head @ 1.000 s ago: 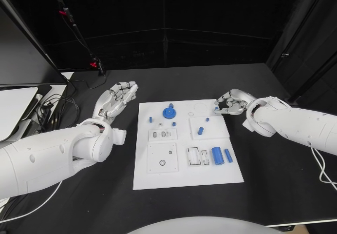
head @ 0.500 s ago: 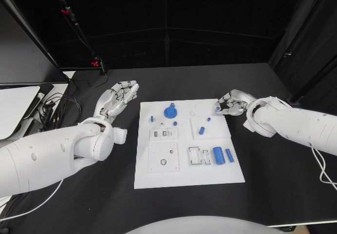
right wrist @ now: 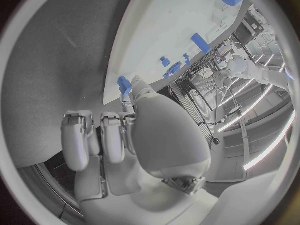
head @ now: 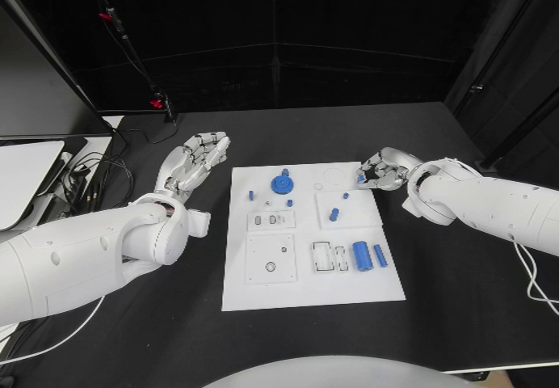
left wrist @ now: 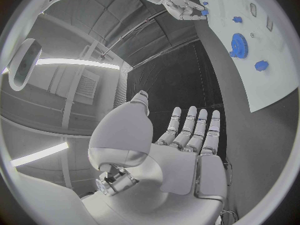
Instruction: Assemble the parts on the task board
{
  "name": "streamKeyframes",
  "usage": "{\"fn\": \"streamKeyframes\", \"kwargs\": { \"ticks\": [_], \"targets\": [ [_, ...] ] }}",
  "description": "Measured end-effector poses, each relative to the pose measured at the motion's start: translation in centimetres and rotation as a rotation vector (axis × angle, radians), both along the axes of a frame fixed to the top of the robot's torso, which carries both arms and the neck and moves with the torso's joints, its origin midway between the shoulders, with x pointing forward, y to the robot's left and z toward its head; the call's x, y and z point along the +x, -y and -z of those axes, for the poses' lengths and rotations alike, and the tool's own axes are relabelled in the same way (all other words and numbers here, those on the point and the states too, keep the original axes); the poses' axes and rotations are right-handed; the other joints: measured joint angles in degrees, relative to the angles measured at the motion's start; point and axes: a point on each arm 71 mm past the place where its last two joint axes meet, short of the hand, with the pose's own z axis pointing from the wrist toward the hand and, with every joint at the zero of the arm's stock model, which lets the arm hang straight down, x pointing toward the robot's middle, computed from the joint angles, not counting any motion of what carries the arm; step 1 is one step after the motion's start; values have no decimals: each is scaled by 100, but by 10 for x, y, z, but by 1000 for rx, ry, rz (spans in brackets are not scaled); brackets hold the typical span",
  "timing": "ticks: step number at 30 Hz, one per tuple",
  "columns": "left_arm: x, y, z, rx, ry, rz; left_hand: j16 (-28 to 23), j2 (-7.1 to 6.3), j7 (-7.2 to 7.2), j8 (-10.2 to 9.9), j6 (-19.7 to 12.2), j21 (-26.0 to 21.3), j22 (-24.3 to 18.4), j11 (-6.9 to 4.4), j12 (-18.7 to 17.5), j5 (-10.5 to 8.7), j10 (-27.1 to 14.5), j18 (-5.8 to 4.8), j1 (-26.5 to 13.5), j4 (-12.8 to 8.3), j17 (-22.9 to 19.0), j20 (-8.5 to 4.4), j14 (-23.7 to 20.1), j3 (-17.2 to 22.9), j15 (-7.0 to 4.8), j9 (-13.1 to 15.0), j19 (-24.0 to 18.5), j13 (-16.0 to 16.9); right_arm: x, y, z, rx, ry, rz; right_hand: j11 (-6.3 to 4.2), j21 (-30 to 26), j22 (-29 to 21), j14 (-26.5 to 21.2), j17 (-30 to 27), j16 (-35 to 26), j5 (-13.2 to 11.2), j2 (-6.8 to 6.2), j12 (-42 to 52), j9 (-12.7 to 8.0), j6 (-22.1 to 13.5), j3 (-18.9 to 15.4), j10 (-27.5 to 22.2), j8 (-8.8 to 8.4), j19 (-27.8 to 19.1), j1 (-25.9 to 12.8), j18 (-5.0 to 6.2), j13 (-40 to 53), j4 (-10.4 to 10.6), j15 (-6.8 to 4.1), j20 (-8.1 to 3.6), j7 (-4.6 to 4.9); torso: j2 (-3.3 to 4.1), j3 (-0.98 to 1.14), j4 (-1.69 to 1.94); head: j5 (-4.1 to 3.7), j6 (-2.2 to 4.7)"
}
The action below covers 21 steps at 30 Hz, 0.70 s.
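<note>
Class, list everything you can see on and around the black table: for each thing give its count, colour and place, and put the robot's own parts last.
Flat white task board: one, white, middle of the black table.
Round blue gear part: one, blue, far end of the board.
Large blue cylinder part: one, blue, near-right area of the board, beside a thinner blue cylinder part.
Small blue peg parts: several, blue, scattered over the far half of the board; exact count hard to tell.
Black table: one, black, under everything.
Dark cables: several, black, far-left table edge.
Left hand: one, white, fingers spread, holding nothing, left of the board.
Right hand: one, white, at the board's far-right corner, pinching a small blue part.
</note>
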Motion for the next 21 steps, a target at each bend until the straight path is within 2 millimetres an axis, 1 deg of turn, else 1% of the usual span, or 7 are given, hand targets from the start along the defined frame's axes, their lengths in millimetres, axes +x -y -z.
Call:
{"fn": "streamKeyframes", "kwargs": {
  "ticks": [5,6,10,13,14,20,21],
  "targets": [
    [0,0,0,0,0,0,0,0,0,0,0,0,0,0,0,0,0,0,0,0,0,0,0,0,0,0,0,0,0,-1,1,-5,-5,2,0,0,0,0,0,0,0,0,0,4,2,0,0,0,0,0,0,0,0,0,0,-2,0,1,0,-2,-8],
    [0,0,0,0,0,0,0,0,0,0,0,0,0,0,0,0,0,0,0,0,0,0,0,0,0,0,0,0,0,-1,1,-6,-6,3,0,0,0,0,0,0,0,0,0,5,20,0,0,0,0,0,0,0,0,0,0,-20,0,1,0,-2,-12],
    [0,0,0,0,0,0,0,0,0,0,0,0,0,0,0,0,0,0,0,0,0,0,0,0,0,0,0,0,0,-1,1,-9,-9,6,0,0,0,0,-1,0,0,0,0,4,40,15,0,0,1,0,0,0,-15,0,1,0,-2,1,0,-5,-16],
    [0,0,0,0,0,-1,0,0,0,0,0,0,0,0,0,0,0,0,0,0,0,0,0,0,0,0,0,0,0,-1,1,-12,-10,9,0,0,0,0,-1,0,0,23,0,4,41,15,0,0,1,23,0,0,-15,0,1,-1,-4,1,0,-10,-14],
    [0,0,0,0,0,-1,0,0,0,0,0,0,0,0,0,0,0,0,0,0,0,0,0,0,0,0,0,0,0,-1,1,-13,-11,10,0,0,0,0,-1,0,0,23,0,10,63,15,0,0,1,23,0,0,-15,0,1,-20,-4,1,0,-11,-14],
    [0,0,0,0,0,-1,0,0,0,0,0,0,0,0,0,0,0,0,0,0,0,0,0,0,0,0,0,0,1,0,1,-15,-13,15,0,0,0,0,-1,0,0,23,0,19,141,15,0,34,0,23,0,0,-15,0,1,-23,-4,2,0,-18,-12],
    [0,0,0,0,0,-1,0,0,0,0,0,0,0,0,0,0,0,0,0,0,0,0,0,0,0,0,0,0,1,0,1,-16,-13,16,0,0,0,0,-1,0,0,23,0,19,157,15,0,34,1,23,0,0,-15,0,1,-11,-4,2,0,-18,-12]
  ]
}}
